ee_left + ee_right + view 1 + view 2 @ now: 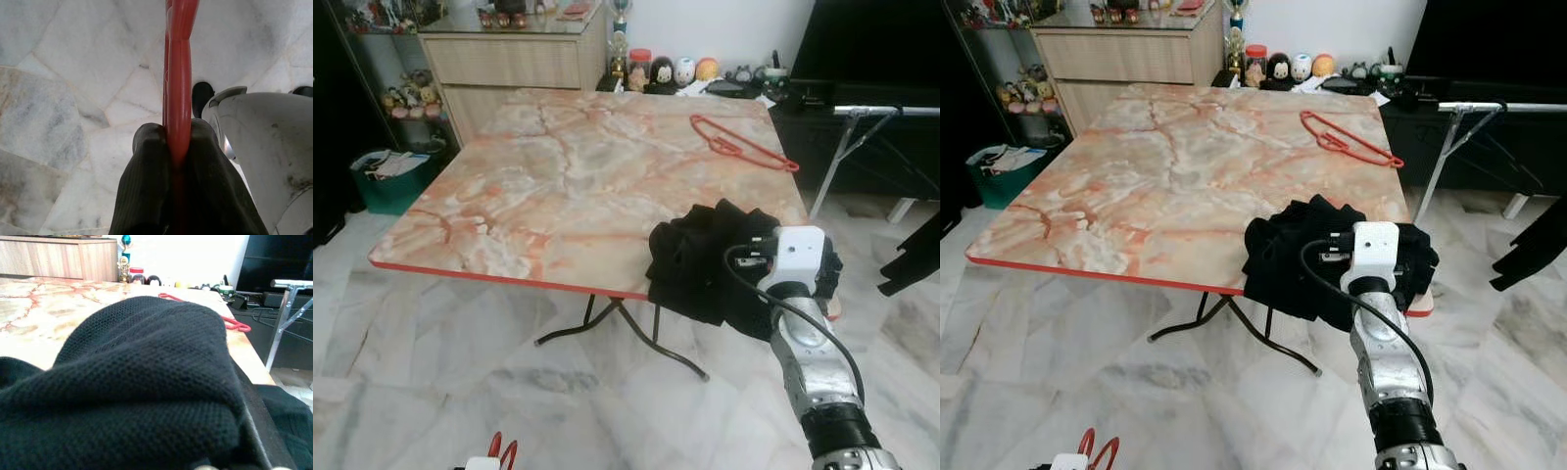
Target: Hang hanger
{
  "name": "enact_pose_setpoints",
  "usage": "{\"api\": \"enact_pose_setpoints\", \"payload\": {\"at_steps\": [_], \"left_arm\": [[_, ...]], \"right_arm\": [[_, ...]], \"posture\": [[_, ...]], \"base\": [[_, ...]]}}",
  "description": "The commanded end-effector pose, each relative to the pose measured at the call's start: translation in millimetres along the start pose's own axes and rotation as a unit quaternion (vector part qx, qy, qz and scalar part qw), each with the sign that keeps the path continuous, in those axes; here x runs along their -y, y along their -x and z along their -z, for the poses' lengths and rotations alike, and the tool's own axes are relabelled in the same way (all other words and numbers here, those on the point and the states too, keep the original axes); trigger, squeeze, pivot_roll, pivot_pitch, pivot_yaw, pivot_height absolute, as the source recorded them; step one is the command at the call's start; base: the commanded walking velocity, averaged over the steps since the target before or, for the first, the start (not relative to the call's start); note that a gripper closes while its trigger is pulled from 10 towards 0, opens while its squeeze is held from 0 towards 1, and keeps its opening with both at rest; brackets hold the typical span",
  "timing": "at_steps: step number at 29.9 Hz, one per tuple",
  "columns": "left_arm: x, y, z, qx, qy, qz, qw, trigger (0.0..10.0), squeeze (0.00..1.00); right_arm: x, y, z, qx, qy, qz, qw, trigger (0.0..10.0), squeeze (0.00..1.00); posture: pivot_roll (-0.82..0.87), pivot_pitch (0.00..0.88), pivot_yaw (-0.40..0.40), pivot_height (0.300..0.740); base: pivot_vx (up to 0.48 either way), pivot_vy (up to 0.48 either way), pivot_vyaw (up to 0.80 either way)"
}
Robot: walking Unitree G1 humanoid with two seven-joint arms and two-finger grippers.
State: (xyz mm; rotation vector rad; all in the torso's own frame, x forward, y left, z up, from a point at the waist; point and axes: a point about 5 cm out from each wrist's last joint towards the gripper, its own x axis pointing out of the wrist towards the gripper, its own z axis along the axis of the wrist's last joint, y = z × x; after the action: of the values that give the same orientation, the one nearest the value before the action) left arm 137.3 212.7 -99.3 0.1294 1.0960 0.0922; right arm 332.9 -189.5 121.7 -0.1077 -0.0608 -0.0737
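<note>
Left gripper [178,147] pinched a red hanger [179,73] above the floor; right gripper's [744,269] finger state was indeterminable, buried in black garment [695,259] above the table [558,186] edge.

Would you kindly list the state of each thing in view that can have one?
Left hand: shut on a red hanger, low over the floor.
Held hanger: clamped between the fingers, hanging free.
Right hand: at the black garment, fingers hidden.
Garment: crumpled, held up by the right hand above the table's near corner.
Table hanger: lying flat, untouched.
Table: unfolded, standing.
Rack: standing, bar bare.
</note>
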Motion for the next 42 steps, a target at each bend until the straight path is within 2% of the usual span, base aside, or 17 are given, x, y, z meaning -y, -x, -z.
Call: {"api": "enact_pose_setpoints", "payload": {"at_steps": [1,22,30,36,38,42], "left_arm": [[12.6,0.7,7.6,-0.017,-0.005,0.026,1.000,10.0,0.00],[12.7,0.5,6.4,-0.017,-0.005,0.032,0.999,10.0,0.00],[13.4,0.5,6.7,-0.021,-0.008,0.037,0.999,10.0,0.00],[13.7,0.5,7.3,-0.026,-0.013,0.041,0.999,10.0,0.00],[13.6,0.5,7.2,-0.024,-0.020,0.040,0.999,10.0,0.00],[13.4,0.5,7.9,-0.028,-0.026,0.039,0.999,10.0,0.00]], "right_arm": [[-3.6,-3.7,-8.4,0.013,-0.005,-0.003,1.000,10.0,0.00],[-5.7,-6.1,-10.5,0.015,-0.012,0.000,1.000,10.0,0.00],[-11.0,-4.2,-8.1,0.010,-0.015,-0.013,1.000,10.0,0.00],[-13.3,4.7,-1.3,-0.002,-0.012,-0.026,1.000,10.0,0.00],[-11.3,18.9,4.4,-0.012,-0.009,-0.034,0.999,10.0,0.00],[-10.8,28.3,8.6,-0.022,-0.009,-0.040,0.999,10.0,0.00]], "posture": [[0.01,0.000,-0.028,0.740],[0.01,0.000,-0.028,0.740],[0.01,0.000,-0.030,0.740],[0.02,0.000,-0.032,0.740],[0.01,0.000,-0.035,0.740],[0.01,0.000,-0.038,0.740]], "base": [[0.371,0.000,0.00],[0.431,0.000,0.00],[0.038,0.000,0.00],[0.000,0.000,0.00],[0.000,0.000,0.00],[0.000,0.000,0.00]]}}
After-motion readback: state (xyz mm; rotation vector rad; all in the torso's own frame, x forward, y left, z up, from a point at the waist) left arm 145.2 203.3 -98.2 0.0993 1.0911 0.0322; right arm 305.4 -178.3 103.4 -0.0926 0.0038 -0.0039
